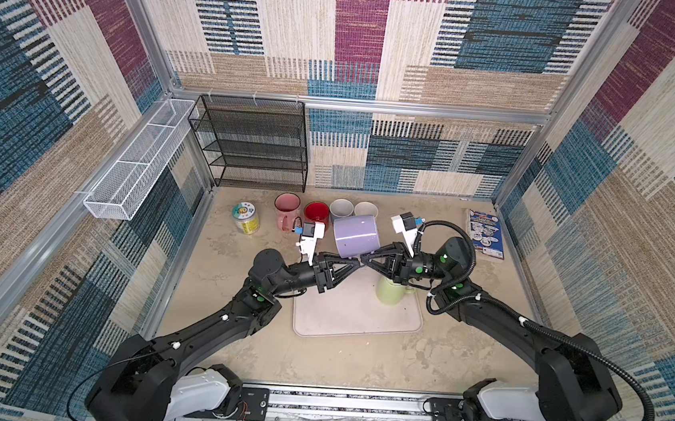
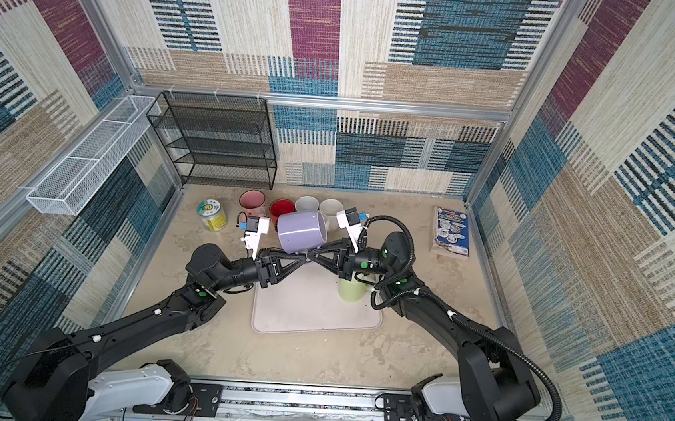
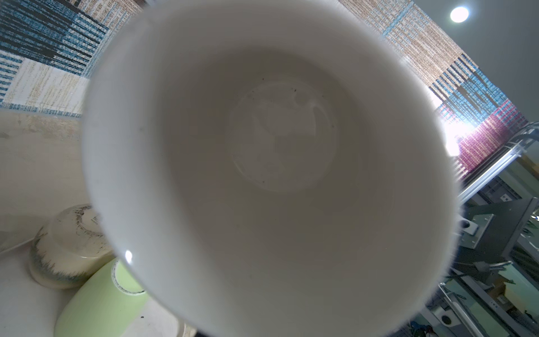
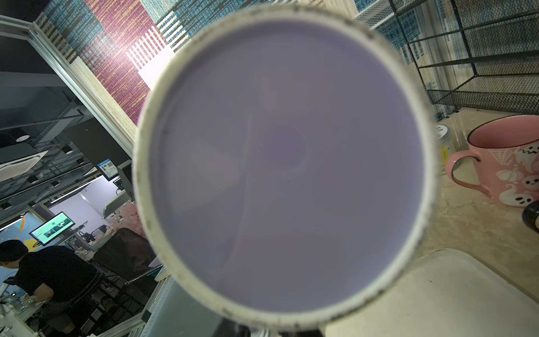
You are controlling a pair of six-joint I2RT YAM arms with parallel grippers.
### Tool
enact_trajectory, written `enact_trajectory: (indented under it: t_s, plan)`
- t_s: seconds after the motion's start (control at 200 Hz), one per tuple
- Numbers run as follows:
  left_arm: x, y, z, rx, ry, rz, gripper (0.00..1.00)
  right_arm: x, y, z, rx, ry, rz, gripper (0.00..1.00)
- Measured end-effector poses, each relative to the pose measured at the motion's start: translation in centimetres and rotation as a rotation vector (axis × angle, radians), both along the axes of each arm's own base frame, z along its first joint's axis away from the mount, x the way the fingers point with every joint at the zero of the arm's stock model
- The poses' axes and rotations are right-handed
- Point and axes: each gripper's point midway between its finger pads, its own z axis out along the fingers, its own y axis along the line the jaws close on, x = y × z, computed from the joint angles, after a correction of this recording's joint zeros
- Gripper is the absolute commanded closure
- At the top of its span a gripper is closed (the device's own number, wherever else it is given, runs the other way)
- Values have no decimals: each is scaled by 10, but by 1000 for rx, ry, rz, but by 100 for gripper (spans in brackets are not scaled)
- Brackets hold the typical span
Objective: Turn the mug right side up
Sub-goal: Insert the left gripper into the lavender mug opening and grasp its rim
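Lavender mug (image 1: 357, 232) aloft on its side, mouth facing left gripper (image 1: 355, 262), base facing right gripper (image 1: 365, 260), either's grasp impossible to tell.

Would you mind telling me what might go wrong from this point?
The lavender mug hangs sideways in the air, held only near its lower edge; a slip could drop it onto the upside-down green mug or the tray. The red mug and grey mug stand close behind it; swinging it upright might knock them.
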Motion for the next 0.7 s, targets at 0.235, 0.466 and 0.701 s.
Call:
enact_trajectory:
  t_s: [0.235,0.466,0.701]
  plan:
    - [4,-3,2,1,2,-2,84,1,0,3,24,-6,-3,100]
    - [9,-5,-1,4,17,2,72,4,1,-3,28,11,-10,100]
    - [12,-7,-2,0,33,-5,89,4,4,-4,38,5,-4,100]
